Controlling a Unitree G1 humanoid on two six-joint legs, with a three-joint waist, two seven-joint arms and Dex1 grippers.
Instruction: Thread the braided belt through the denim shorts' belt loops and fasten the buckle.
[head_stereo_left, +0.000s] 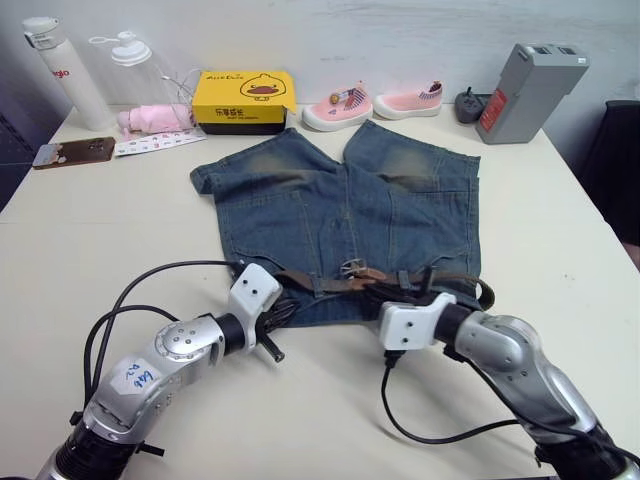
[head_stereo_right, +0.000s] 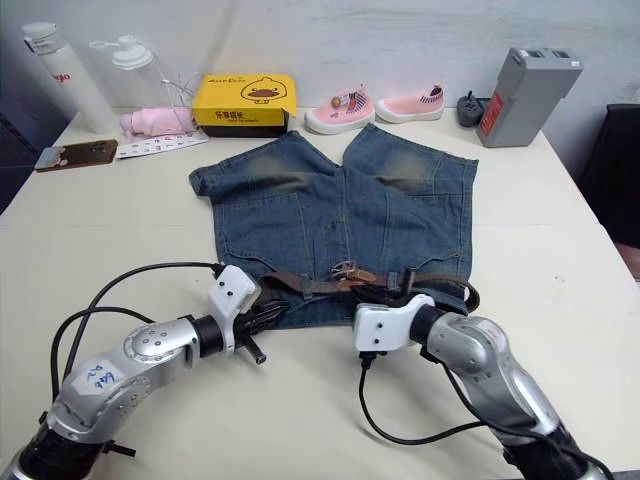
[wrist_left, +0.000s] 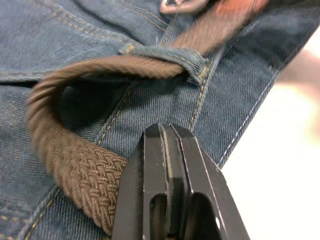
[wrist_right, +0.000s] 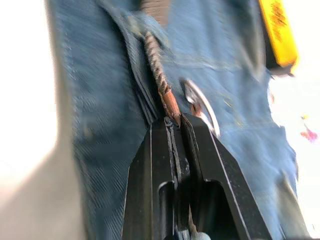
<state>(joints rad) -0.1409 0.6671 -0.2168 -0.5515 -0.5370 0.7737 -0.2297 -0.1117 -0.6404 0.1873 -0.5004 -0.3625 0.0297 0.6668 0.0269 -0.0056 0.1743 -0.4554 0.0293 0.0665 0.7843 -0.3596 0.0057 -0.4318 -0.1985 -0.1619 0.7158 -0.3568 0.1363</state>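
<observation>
The denim shorts (head_stereo_left: 340, 210) lie flat on the table, waistband nearest me. Along that waistband runs the braided belt (head_stereo_left: 310, 283), brown and woven, with the silver buckle (head_stereo_left: 352, 267) near the middle. In the left wrist view the belt (wrist_left: 65, 150) curves round and passes under one of the belt loops (wrist_left: 172, 59). My left gripper (wrist_left: 167, 131) is shut just beside that curve, over the denim by the waistband edge. My right gripper (wrist_right: 173, 120) is shut on the belt's reddish-brown tip (wrist_right: 170, 102), right next to the buckle (wrist_right: 202, 107).
At the back of the table stand a yellow box (head_stereo_left: 244, 98), two pink shoes (head_stereo_left: 338, 108), a grey battery pack (head_stereo_left: 530, 90), two bottles (head_stereo_left: 60, 70) and a phone (head_stereo_left: 72, 152). Bare tabletop (head_stereo_left: 90, 250) lies on both sides of the shorts.
</observation>
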